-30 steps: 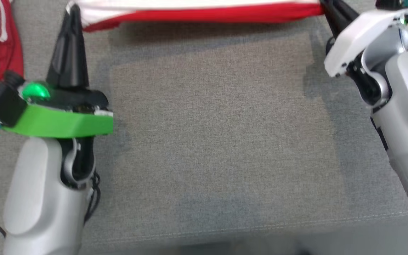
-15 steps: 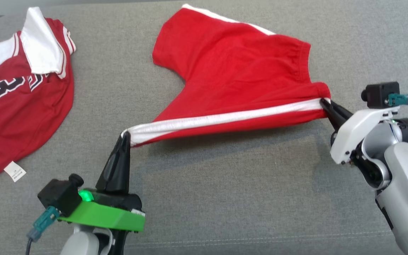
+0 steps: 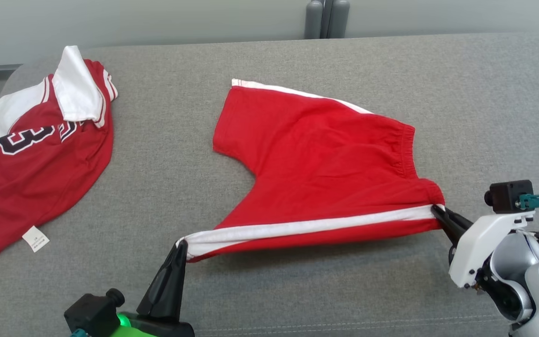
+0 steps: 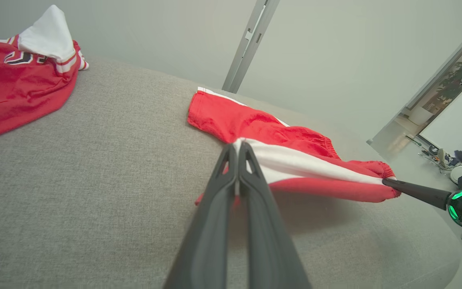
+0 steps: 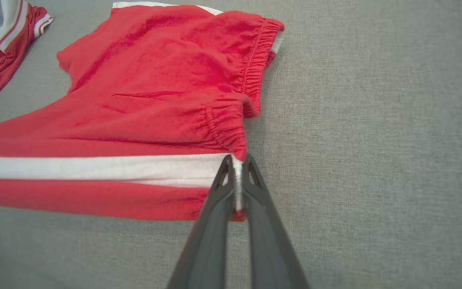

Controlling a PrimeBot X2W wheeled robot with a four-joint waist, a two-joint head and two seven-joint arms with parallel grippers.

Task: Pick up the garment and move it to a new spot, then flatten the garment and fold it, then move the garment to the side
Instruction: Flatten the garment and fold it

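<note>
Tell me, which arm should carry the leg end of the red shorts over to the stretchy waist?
Left, probably. The left gripper is shut on the red shorts at the leg hem, on the white stripe. The right gripper pinches the waistband end, so it could just anchor that end.

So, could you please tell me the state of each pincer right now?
Left pincer: shut on the red shorts.
Right pincer: shut on the red shorts too.
</note>
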